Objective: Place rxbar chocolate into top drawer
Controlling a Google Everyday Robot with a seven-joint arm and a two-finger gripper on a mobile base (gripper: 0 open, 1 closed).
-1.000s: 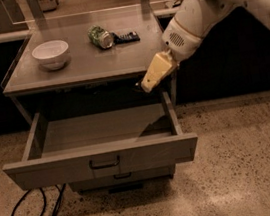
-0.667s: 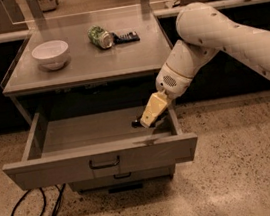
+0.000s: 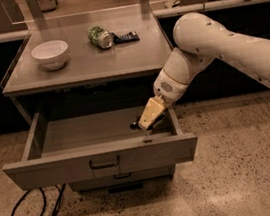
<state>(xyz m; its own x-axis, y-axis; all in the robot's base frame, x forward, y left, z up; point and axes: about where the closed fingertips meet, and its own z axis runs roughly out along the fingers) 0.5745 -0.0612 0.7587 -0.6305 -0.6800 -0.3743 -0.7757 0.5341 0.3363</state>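
The top drawer (image 3: 78, 134) is pulled wide open below the grey table, with its dark bar handle (image 3: 104, 162) centred on the front. My gripper (image 3: 146, 122) reaches down into the drawer's right front corner on the white arm (image 3: 201, 44). Its pale fingers (image 3: 151, 112) are shut on the rxbar chocolate (image 3: 135, 125), of which only a small dark end pokes out to the left of the tips, just above the drawer floor. The rest of the bar is hidden by the fingers.
On the tabletop stand a white bowl (image 3: 50, 54), a crushed green can (image 3: 99, 37) and a dark blue flat packet (image 3: 125, 36). The narrower lower drawer front (image 3: 116, 177) sits below. A black cable (image 3: 37, 215) lies on the speckled floor at the left.
My gripper has come down from beside the table's right front edge into the open top drawer, carrying the bar, and now sits low in the right front corner.
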